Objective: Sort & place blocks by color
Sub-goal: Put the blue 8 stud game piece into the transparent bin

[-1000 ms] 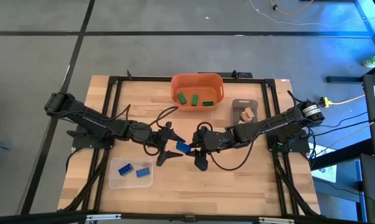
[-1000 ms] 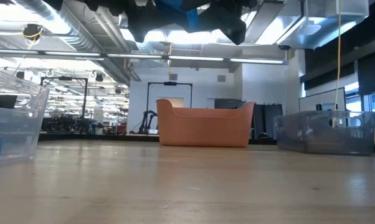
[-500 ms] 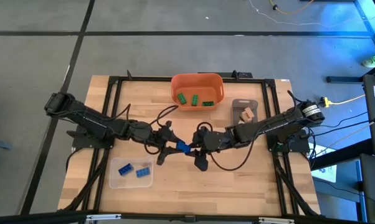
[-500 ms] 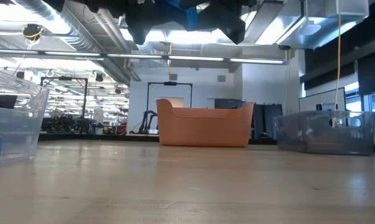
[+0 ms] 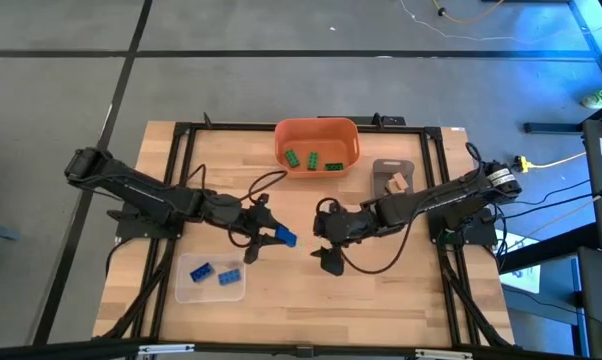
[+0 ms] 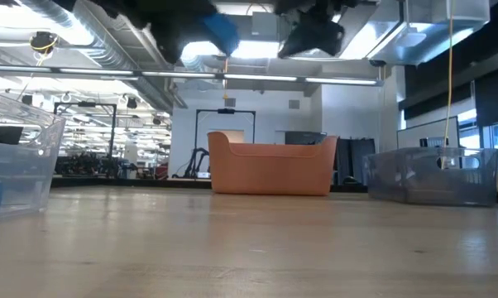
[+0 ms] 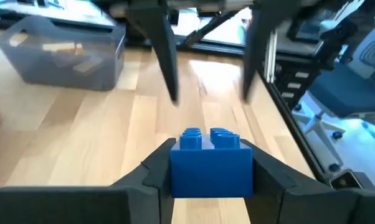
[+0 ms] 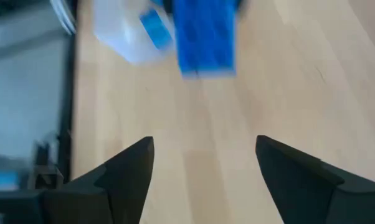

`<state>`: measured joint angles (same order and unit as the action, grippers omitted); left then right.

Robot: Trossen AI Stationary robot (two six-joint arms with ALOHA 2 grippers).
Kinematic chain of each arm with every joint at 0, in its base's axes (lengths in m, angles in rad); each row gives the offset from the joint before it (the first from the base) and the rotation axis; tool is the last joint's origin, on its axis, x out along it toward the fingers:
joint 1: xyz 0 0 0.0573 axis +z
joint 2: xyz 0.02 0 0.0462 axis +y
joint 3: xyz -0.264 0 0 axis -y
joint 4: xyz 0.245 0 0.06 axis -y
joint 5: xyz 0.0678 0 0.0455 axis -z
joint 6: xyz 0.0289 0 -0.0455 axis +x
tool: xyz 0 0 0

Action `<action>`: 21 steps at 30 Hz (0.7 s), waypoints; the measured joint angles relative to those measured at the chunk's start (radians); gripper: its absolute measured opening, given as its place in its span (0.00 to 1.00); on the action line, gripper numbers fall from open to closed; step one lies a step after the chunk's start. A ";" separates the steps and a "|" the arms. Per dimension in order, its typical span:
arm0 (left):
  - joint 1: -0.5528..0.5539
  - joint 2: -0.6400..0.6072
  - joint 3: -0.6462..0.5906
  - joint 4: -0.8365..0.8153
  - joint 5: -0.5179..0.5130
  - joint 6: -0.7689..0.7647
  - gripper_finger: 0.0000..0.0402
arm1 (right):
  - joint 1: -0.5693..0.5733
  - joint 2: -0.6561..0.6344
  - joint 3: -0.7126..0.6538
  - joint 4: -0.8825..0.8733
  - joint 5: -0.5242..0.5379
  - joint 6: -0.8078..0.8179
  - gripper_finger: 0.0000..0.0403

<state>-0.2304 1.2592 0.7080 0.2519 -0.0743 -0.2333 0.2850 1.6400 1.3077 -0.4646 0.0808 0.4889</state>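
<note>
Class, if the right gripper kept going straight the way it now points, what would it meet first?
Most likely the bare table top, passing under the blue block held by the left gripper; depth is hard to judge.

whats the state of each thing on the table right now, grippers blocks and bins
Left gripper: shut on the blue studded block, raised off the table.
Right gripper: open, empty, apart from the block.
Orange plastic bowl: upright, holding three green studded blocks.
Clear plastic tray: upright, holding two blue blocks.
Grey plastic tray: upright, holding tan wood-coloured blocks.
</note>
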 joint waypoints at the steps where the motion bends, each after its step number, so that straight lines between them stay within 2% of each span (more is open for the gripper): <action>1: 0.000 -0.016 0.001 -0.033 -0.004 0.000 0.32 | 0.000 0.000 0.017 -0.059 0.000 -0.003 0.70; 5: -0.001 -0.089 0.000 -0.164 -0.021 -0.002 0.32 | 0.008 -0.007 0.039 -0.232 0.002 -0.019 0.71; 10: -0.008 -0.208 -0.001 -0.254 -0.072 -0.038 0.32 | 0.036 -0.077 -0.075 -0.253 0.003 0.067 0.71; 13: -0.026 -0.282 -0.025 -0.238 -0.135 -0.046 0.32 | 0.061 -0.154 -0.184 -0.169 0.013 0.172 0.71; 16: -0.049 -0.358 -0.075 -0.173 -0.198 -0.047 0.32 | 0.096 -0.240 -0.297 -0.018 0.078 0.276 0.71; 21: -0.078 -0.493 -0.232 0.088 -0.247 -0.077 0.32 | 0.149 -0.344 -0.438 0.254 0.248 0.367 0.71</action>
<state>-0.3089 0.7664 0.4762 0.3402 -0.3216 -0.3100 0.4337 1.2962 0.8698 -0.2108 0.3284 0.8560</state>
